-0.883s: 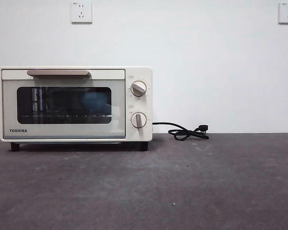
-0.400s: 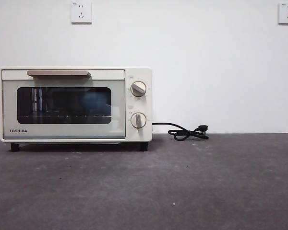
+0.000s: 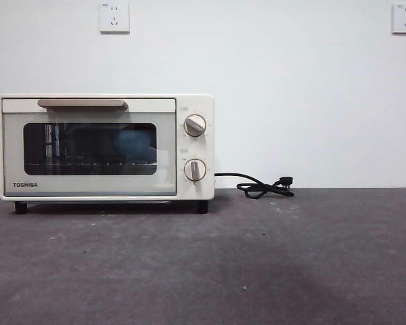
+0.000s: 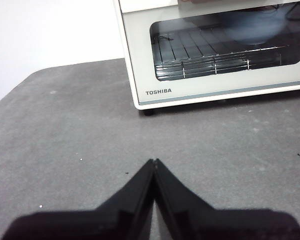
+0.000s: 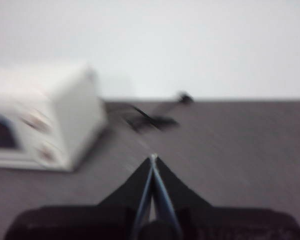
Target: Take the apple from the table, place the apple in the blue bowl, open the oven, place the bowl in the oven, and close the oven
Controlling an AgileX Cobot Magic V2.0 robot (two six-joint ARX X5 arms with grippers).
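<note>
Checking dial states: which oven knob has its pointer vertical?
The lower knob: its bar stands upright. The upper knob is tilted. Both sit right of the oven door.

Both your grippers hang empty.
Left gripper [image 4: 154,161] has jaws pressed together; right gripper [image 5: 153,157] likewise, its view blurred.

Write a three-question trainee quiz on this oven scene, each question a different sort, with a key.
1. True or false: the oven door stands open.
2. Multiple choice: where does the blue bowl show? A) on the table beside the cord B) behind the glass, on the oven's wire rack C) in the left gripper
3. Fill in: the jaws of the left gripper and the right gripper are both ____.

Key:
1. False; the door is shut, its handle up at the top.
2. B
3. shut, and holding nothing.
</note>
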